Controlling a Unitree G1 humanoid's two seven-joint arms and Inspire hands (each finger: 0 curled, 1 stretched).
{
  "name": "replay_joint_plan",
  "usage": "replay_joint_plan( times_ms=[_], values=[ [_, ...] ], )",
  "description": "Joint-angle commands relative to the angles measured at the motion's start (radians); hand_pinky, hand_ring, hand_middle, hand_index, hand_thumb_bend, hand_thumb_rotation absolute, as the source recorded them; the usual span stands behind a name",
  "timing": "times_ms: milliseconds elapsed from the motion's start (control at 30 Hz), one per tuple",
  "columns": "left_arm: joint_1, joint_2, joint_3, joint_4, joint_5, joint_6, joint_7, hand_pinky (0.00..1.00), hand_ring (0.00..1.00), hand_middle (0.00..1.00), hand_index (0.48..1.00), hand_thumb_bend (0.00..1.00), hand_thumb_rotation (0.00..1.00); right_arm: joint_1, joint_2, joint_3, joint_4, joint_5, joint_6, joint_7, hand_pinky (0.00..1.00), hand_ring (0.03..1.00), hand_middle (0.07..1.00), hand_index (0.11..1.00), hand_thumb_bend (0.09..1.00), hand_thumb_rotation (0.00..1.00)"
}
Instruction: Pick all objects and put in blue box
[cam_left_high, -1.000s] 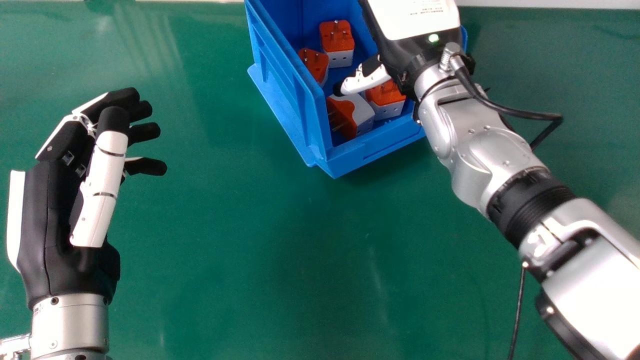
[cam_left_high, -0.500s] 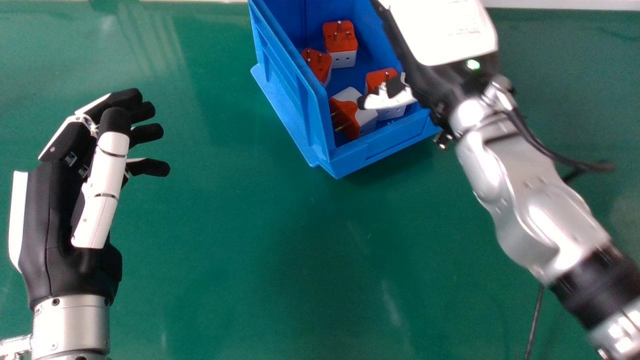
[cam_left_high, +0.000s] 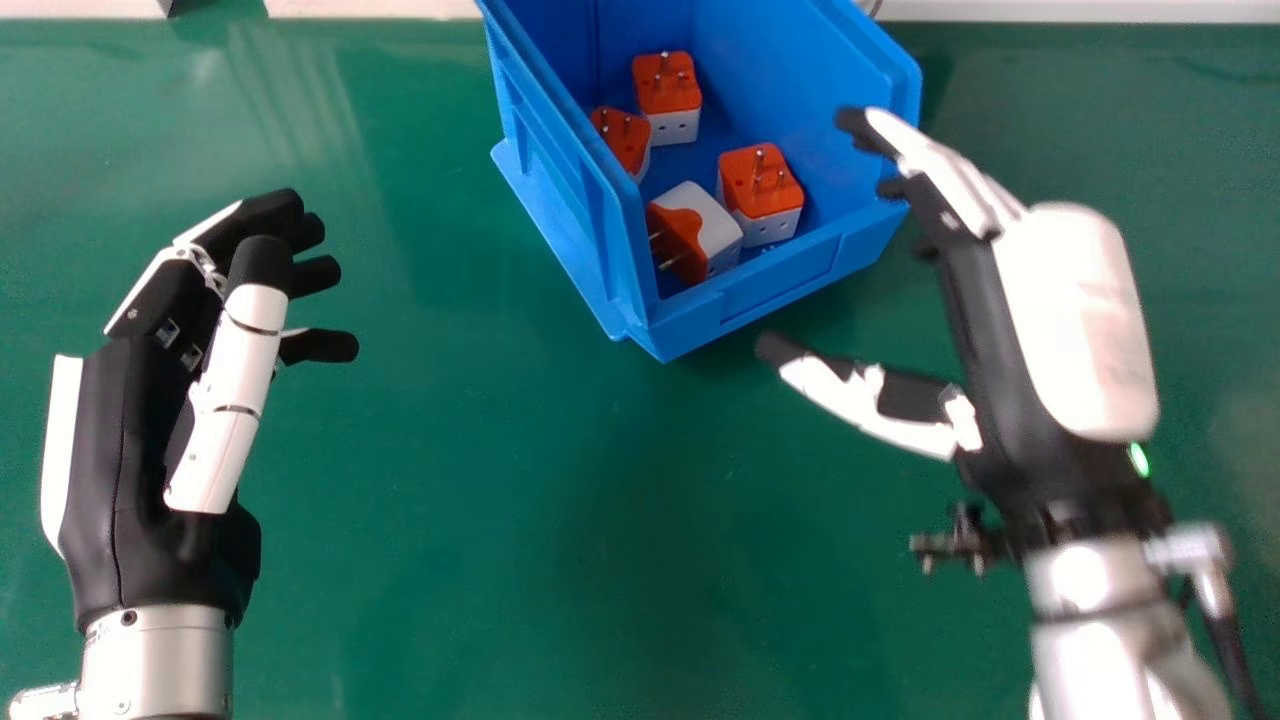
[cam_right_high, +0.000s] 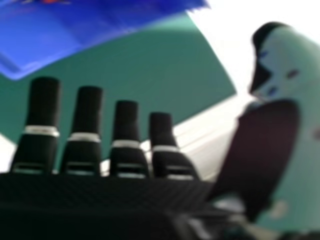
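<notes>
Several orange and white plug adapters lie in the blue box (cam_left_high: 790, 285): one at the back (cam_left_high: 667, 95), one by the left wall (cam_left_high: 622, 138), one at the front tipped on its side (cam_left_high: 697, 232), and one at the right (cam_left_high: 760, 193). Beside the box's right front, my right hand (cam_left_high: 1010, 350) is open and holds nothing, its thumb spread apart. In the right hand view, the right hand (cam_right_high: 125, 195) has extended fingers, with part of the blue box (cam_right_high: 75, 30) beyond them. My left hand (cam_left_high: 150, 430) rests open and unloaded at the left.
The green table (cam_left_high: 560, 530) surrounds the box. A pale edge (cam_left_high: 1080, 10) runs along the table's far side. A black cable (cam_left_high: 1232, 650) hangs from the right wrist.
My right hand has come out of the box toward the robot and to the right, uncovering the right-hand adapter and the box's right wall. The left hand appears slightly farther right and lower.
</notes>
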Motion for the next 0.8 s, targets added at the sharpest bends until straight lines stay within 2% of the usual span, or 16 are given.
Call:
replay_joint_plan(
  times_ms=[0, 67, 100, 133, 167, 200, 233, 300, 333, 400, 433, 500, 600, 767],
  values=[
    [0.006, -0.005, -0.004, -0.011, -0.007, -0.011, 0.001, 0.64, 0.77, 0.79, 0.759, 0.57, 0.65, 0.073, 0.06, -0.014, -0.001, 0.148, -0.116, -0.001, 0.59, 0.755, 0.824, 0.835, 0.354, 0.43],
    [0.006, -0.003, -0.005, 0.005, -0.006, -0.026, -0.006, 0.64, 0.77, 0.79, 0.759, 0.57, 0.65, 0.138, 0.103, -0.006, 0.016, 0.32, -0.166, 0.068, 0.59, 0.755, 0.824, 0.835, 0.354, 0.43],
    [0.006, -0.002, -0.006, 0.011, -0.005, -0.032, -0.01, 0.68, 0.79, 0.8, 0.772, 0.56, 0.65, 0.159, 0.118, -0.008, 0.025, 0.391, -0.177, 0.101, 0.63, 0.781, 0.841, 0.847, 0.352, 0.53],
    [0.007, 0.002, -0.008, 0.016, -0.005, -0.037, -0.016, 0.68, 0.79, 0.8, 0.772, 0.56, 0.65, 0.174, 0.133, -0.015, 0.034, 0.453, -0.178, 0.133, 0.63, 0.781, 0.841, 0.847, 0.352, 0.53],
    [0.008, 0.005, -0.009, 0.02, -0.007, -0.042, -0.022, 0.68, 0.79, 0.8, 0.772, 0.56, 0.65, 0.181, 0.146, -0.026, 0.042, 0.495, -0.172, 0.154, 0.63, 0.781, 0.841, 0.847, 0.352, 0.53],
    [0.009, 0.007, -0.009, 0.027, -0.009, -0.047, -0.028, 0.72, 0.81, 0.82, 0.788, 0.54, 0.65, 0.185, 0.156, -0.038, 0.051, 0.525, -0.168, 0.175, 0.7, 0.825, 0.873, 0.878, 0.334, 0.63],
    [0.01, 0.008, -0.008, 0.032, -0.009, -0.05, -0.032, 0.72, 0.81, 0.82, 0.788, 0.54, 0.65, 0.188, 0.163, -0.049, 0.056, 0.547, -0.163, 0.194, 0.7, 0.825, 0.873, 0.878, 0.334, 0.63],
    [0.01, 0.007, -0.007, 0.044, -0.012, -0.057, -0.038, 0.81, 0.85, 0.85, 0.83, 0.47, 0.68, 0.189, 0.17, -0.073, 0.069, 0.58, -0.159, 0.233, 0.81, 0.888, 0.919, 0.922, 0.338, 0.76],
    [0.01, 0.006, -0.006, 0.052, -0.013, -0.062, -0.04, 0.81, 0.85, 0.85, 0.83, 0.47, 0.68, 0.189, 0.172, -0.085, 0.072, 0.592, -0.154, 0.249, 0.81, 0.888, 0.919, 0.922, 0.338, 0.76],
    [0.01, 0.006, -0.004, 0.063, -0.012, -0.07, -0.043, 0.88, 0.88, 0.88, 0.866, 0.41, 0.71, 0.186, 0.178, -0.106, 0.077, 0.605, -0.146, 0.276, 0.9, 0.943, 0.959, 0.96, 0.354, 0.88],
    [0.012, 0.006, -0.004, 0.065, -0.012, -0.07, -0.044, 0.89, 0.88, 0.89, 0.872, 0.4, 0.71, 0.182, 0.181, -0.116, 0.08, 0.609, -0.143, 0.287, 0.92, 0.955, 0.967, 0.968, 0.356, 0.9],
    [0.014, 0.006, -0.003, 0.068, -0.01, -0.07, -0.044, 0.92, 0.9, 0.89, 0.883, 0.4, 0.72, 0.177, 0.188, -0.132, 0.081, 0.613, -0.133, 0.306, 0.95, 0.971, 0.979, 0.98, 0.361, 0.94],
    [0.013, 0.01, -0.003, 0.08, 0.002, -0.079, -0.044, 0.95, 0.91, 0.9, 0.889, 0.43, 0.73, 0.168, 0.199, -0.153, 0.083, 0.617, -0.123, 0.333, 0.98, 0.989, 0.992, 0.992, 0.36, 0.97],
    [0.012, 0.002, -0.006, 0.09, -0.005, -0.069, -0.041, 0.97, 0.91, 0.9, 0.89, 0.48, 0.74, 0.143, 0.219, -0.186, 0.103, 0.625, -0.129, 0.371, 0.99, 0.997, 0.998, 0.998, 0.367, 0.99]
  ],
)
